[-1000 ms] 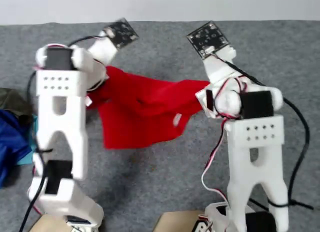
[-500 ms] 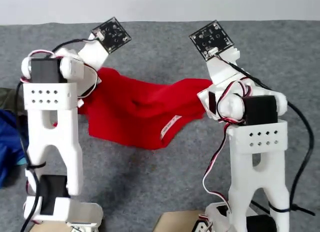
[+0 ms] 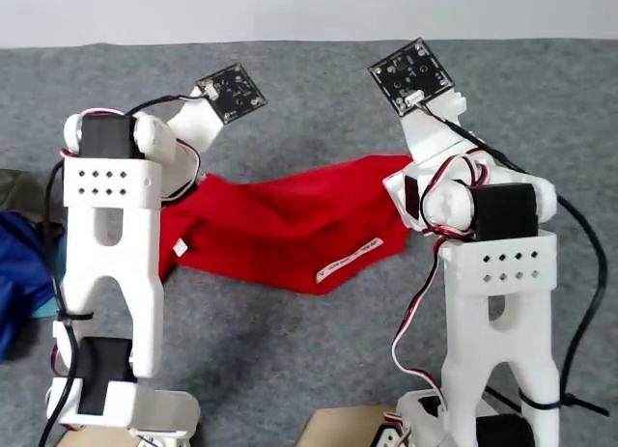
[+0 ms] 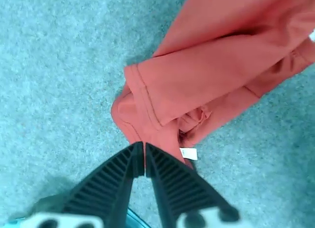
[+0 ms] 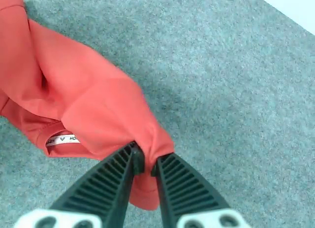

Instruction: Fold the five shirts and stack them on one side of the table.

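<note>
A red shirt (image 3: 280,225) lies stretched across the grey table between the two arms, a white label showing near its front edge. My left gripper (image 4: 143,156) is shut on a bunched end of the red shirt (image 4: 206,75), next to a small white tag. My right gripper (image 5: 146,165) is shut on a fold at the other end of the red shirt (image 5: 83,110). In the high view both grippers' fingertips are hidden under the arms' white bodies, at the shirt's left and right ends.
A blue cloth (image 3: 21,273) and a dark green cloth (image 3: 14,189) lie bunched at the table's left edge. Cardboard (image 3: 343,430) shows at the front between the arm bases. Open grey mat (image 3: 309,90) lies beyond the shirt.
The shirt has gone from a looser bunch to a flatter stretch between the grippers. The left arm swung left, then back right; the right arm barely moved.
</note>
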`<state>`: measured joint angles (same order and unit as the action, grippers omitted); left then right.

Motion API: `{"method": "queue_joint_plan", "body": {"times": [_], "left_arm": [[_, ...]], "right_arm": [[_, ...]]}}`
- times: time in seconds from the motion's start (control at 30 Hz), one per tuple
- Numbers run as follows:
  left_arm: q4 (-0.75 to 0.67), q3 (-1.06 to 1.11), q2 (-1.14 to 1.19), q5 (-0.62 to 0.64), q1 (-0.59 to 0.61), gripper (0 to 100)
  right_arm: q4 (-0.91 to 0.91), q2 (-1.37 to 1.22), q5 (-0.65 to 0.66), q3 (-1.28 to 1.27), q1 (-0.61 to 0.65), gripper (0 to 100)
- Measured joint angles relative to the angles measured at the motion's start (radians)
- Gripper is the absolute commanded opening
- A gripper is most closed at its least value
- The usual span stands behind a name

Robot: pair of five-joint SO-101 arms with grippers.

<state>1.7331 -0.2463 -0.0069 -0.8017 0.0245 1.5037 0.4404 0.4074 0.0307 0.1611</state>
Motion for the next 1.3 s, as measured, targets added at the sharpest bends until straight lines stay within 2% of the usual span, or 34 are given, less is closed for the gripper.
{"method": "queue_joint_plan", "body": {"times": [0.2, 0.5, 0.63, 0.83, 1.13, 1.3], "left_arm": [[-0.023, 0.003, 0.164, 0.000, 0.000, 16], [-0.081, -0.175, 0.483, 0.018, 0.014, 18], [-0.081, -0.307, 0.612, 0.018, 0.014, 16], [-0.015, -0.493, 0.786, -0.018, 0.014, 0], [-0.006, -0.683, 0.815, -0.029, 0.037, 0], [-0.003, -0.692, 0.709, -0.029, 0.037, 0]], "right_arm": [[0.000, 0.000, 0.000, 0.000, 0.000, 0.9], [0.000, 0.000, 0.000, -0.057, 0.000, 0.9], [-0.034, 0.000, 0.000, -0.097, 0.000, 0.9], [-0.064, 0.000, 0.000, -0.107, 0.000, 0.9], [-0.066, 0.000, 0.000, -0.107, 0.000, 0.9], [-0.091, 0.000, 0.000, -0.107, 0.000, 0.9]]}}
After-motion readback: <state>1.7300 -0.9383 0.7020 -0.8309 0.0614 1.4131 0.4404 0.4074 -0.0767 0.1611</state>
